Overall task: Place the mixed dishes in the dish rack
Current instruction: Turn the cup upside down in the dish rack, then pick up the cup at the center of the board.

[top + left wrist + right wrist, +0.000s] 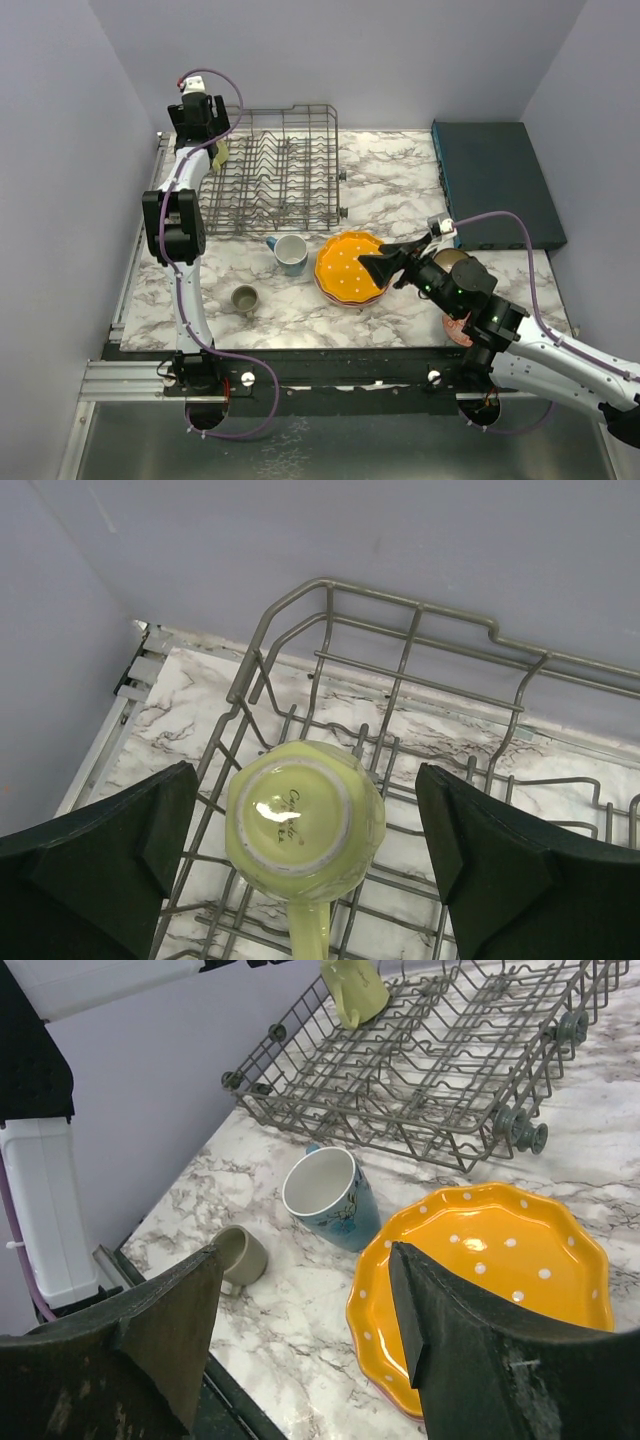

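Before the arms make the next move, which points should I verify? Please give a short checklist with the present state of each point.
1. Yellow mug sits upside down inside the dish rack: ok.
2. Left gripper open, fingers apart from the mug on both sides: ok.
3. Right gripper open, nothing between its fingers: ok.
4. Right gripper free of contact with the orange plate: cannot tell.
5. Blue mug and grey-olive mug loaded: not ok, both are on the table.
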You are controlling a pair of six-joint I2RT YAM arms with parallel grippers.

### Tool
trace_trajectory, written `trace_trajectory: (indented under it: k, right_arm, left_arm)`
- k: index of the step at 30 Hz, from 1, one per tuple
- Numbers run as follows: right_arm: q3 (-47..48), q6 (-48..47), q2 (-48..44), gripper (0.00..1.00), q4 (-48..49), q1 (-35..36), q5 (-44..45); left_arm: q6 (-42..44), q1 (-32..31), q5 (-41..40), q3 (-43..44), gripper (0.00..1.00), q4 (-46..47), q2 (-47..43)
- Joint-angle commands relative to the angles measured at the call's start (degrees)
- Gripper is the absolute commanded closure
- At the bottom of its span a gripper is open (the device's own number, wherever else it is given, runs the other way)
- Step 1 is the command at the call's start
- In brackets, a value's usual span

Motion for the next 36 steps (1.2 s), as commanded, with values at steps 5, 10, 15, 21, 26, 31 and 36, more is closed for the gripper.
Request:
trace_trajectory:
  k: [5,10,15,21,26,31,36]
  right_arm:
    - [0.28,1.35,-1.95,0.26,-3.25,-0.17,1.40]
    - [1.45,1.71,-1.41,0.25,-5.94,-0.21,1.55]
    - [4.08,2.75,-0.92,0.23,-12.67,-0.22,2.81]
    - [4.71,5.57,-3.22,0.22,-17.66,-0.24,5.59]
    - [5.90,8.28,-5.21,0.23,-22.62,-0.24,7.24]
    - [7.45,9.91,-5.74,0.22,-27.02,-0.19,8.08]
    - [10.30,10.00,-3.10,0.22,-31.61,-0.26,10.03]
  left_arm:
    - [-0.16,0.16,-2.32,-2.04,0.01,0.43,-5.79]
    - [-2.80,0.16,-2.32,-3.91,0.01,0.31,-9.06]
    - [-4.79,0.17,-1.14,-6.40,0.01,-0.03,-13.08]
    - [-10.53,0.16,5.93,-4.70,0.01,-8.57,-16.15]
    - [-14.09,0.29,8.21,-9.98,0.01,-8.37,-21.39]
    - [-15.35,0.25,11.08,-13.52,0.01,-8.70,-26.25]
    - [-16.89,0.22,12.22,-16.01,0.01,-11.21,-31.09]
